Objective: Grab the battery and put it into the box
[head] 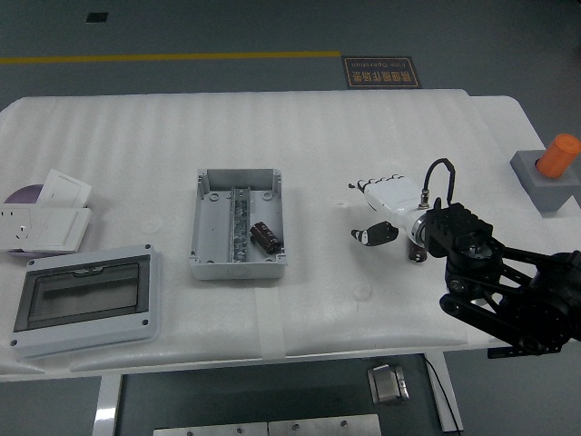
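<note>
A dark cylindrical battery (265, 235) lies inside the open grey box (208, 256) at the table's middle, against its right wall. My right hand (374, 207), white with black fingertips, hovers to the right of the box, fingers spread and empty. A second dark battery (417, 246) stands just right of the hand, mostly hidden behind my black wrist. The left hand is out of view.
A grey enclosure with a clear lid (86, 302) sits at the near left. White socket plates (47, 216) lie at the far left. A grey block with an orange cylinder (550, 173) stands at the far right edge.
</note>
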